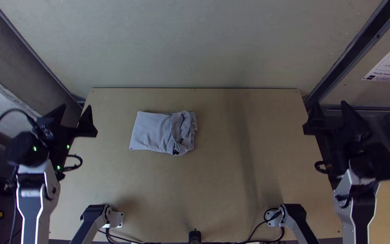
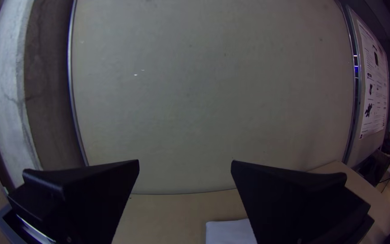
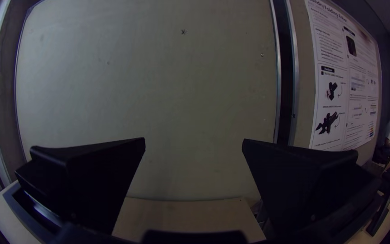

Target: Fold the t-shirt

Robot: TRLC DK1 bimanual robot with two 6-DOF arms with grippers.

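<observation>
Lying left of centre in the top view, the light grey t-shirt (image 1: 152, 132) is folded into a compact, roughly rectangular bundle on the wooden table (image 1: 222, 180). Its left part is fairly smooth and flat, while the right end is bunched, with wrinkled layers overlapping and a small dark patch near the lower edge. How many layers it has cannot be told.

The left gripper (image 1: 77, 107) is at the left of the frame, near the table's left edge and well apart from the t-shirt, its two black fingers spread wide. The right gripper (image 1: 329, 104) is at the right of the frame, by the table's right edge, its fingers also wide apart. Both grippers point toward the top of the frame.

Beyond the table's far edge, a pale panel (image 1: 190, 40) fills the upper middle, and a printed poster (image 1: 384, 70) hangs at the upper right.
</observation>
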